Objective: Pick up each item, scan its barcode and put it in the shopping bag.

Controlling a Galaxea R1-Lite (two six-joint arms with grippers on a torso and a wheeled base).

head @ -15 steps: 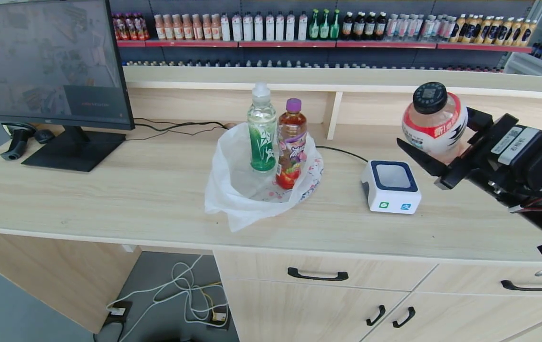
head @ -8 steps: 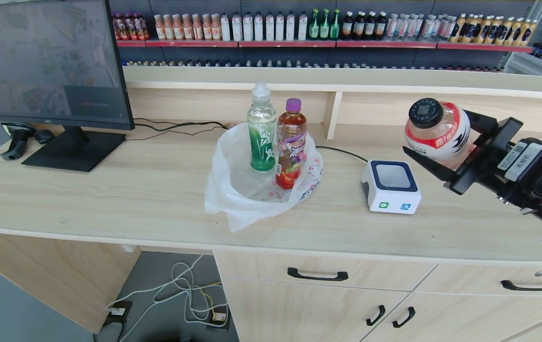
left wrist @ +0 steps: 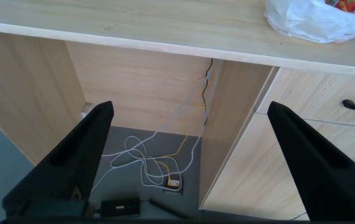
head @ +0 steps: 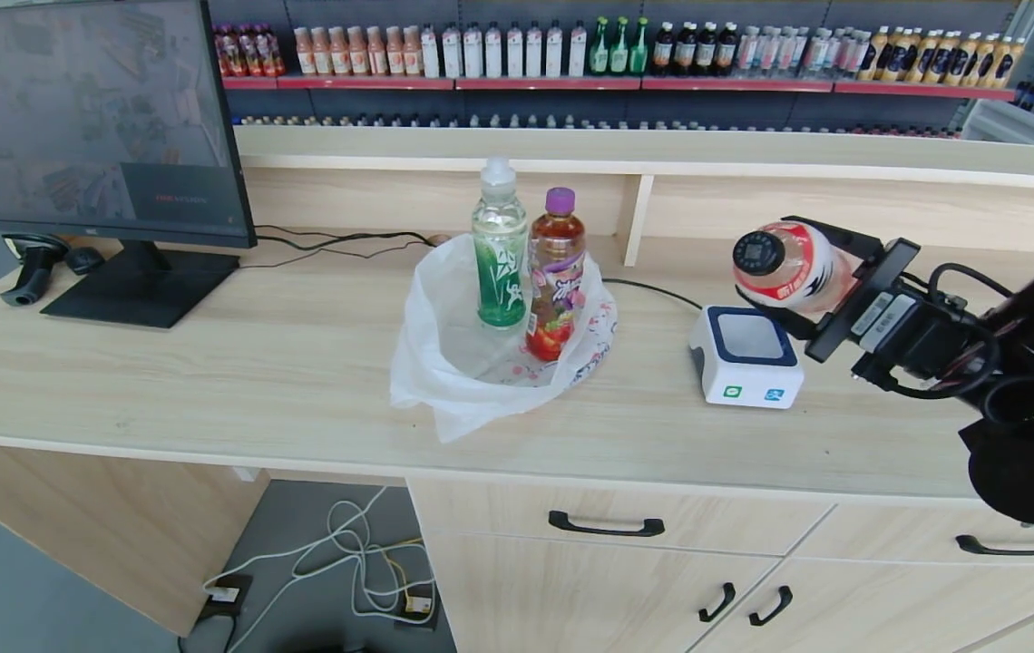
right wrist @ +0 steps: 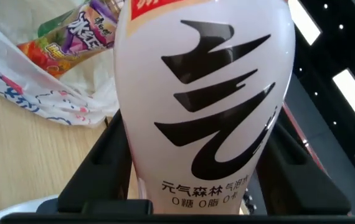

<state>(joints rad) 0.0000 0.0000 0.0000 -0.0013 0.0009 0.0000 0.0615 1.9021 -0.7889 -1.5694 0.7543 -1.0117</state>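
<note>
While the head view looks down on the pale wooden surface (head: pixel 209 363), the right gripper (head: pixel 780 272) sits at its right side with its fingers (head: pixel 830 238) clamped around a white and red bottle (head: pixel 794 265). The bottle hangs off the surface, tipped on its side with the black cap pointing left, just beyond the far right corner of the white scanner (head: pixel 744 355). Left of the scanner lies the shopping bag (head: pixel 444 363), mouth open, with a green bottle (head: pixel 499 245) and a red tea bottle (head: pixel 555 272) standing upright side by side in its far half. A black cable (head: pixel 653 290) runs over the surface between the bag and the scanner, and a wooden divider (head: pixel 637 218) rises at the back wall behind them. Far left stand a monitor (head: pixel 82 118) and a handheld scanner (head: pixel 32 263); stocked shelves (head: pixel 617 50) line the room behind. From the left wrist view, the left gripper (left wrist: pixel 190 162) hangs low in front of the cabinet, below the surface edge, its fingers (left wrist: pixel 96 149) spread wide with nothing between them; loose wires (left wrist: pixel 146 162) lie on the floor beneath, and a corner of the bag shows above. From the right wrist view, the held bottle (right wrist: pixel 202 106) is gripped on both sides by the dark fingers (right wrist: pixel 99 162), and the bag with the red tea bottle's label lies on the surface past it.
</note>
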